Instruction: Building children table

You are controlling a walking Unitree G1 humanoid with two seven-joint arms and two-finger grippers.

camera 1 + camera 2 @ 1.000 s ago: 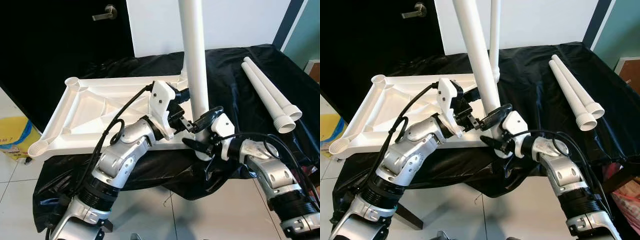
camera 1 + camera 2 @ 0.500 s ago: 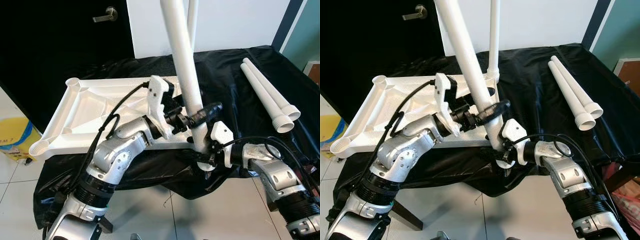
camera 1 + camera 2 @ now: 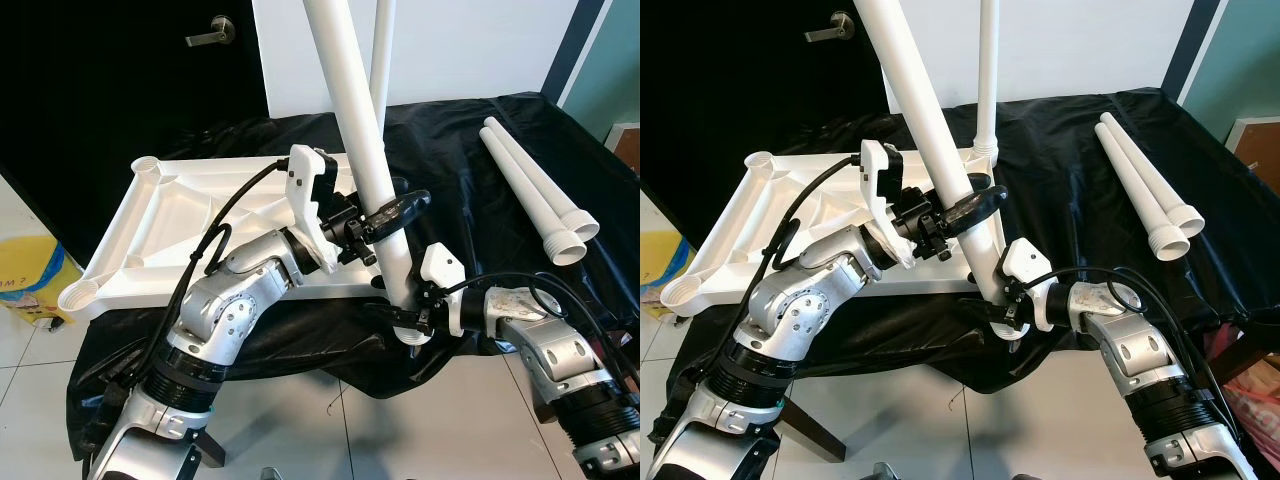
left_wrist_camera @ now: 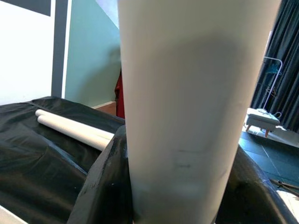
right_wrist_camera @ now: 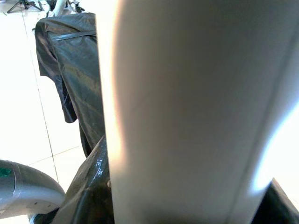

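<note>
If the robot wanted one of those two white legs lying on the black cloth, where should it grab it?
Probably mid-shaft on the nearer loose leg, coming from above with a finger on each long side. It lies flat on the black cloth, touching its twin, so only the outer side is free; the flared end looks too wide.

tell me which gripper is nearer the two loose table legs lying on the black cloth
Right. The right gripper clamps the tilted leg's base, closer to the two loose legs; the left gripper grips that leg higher up, farther away.
</note>
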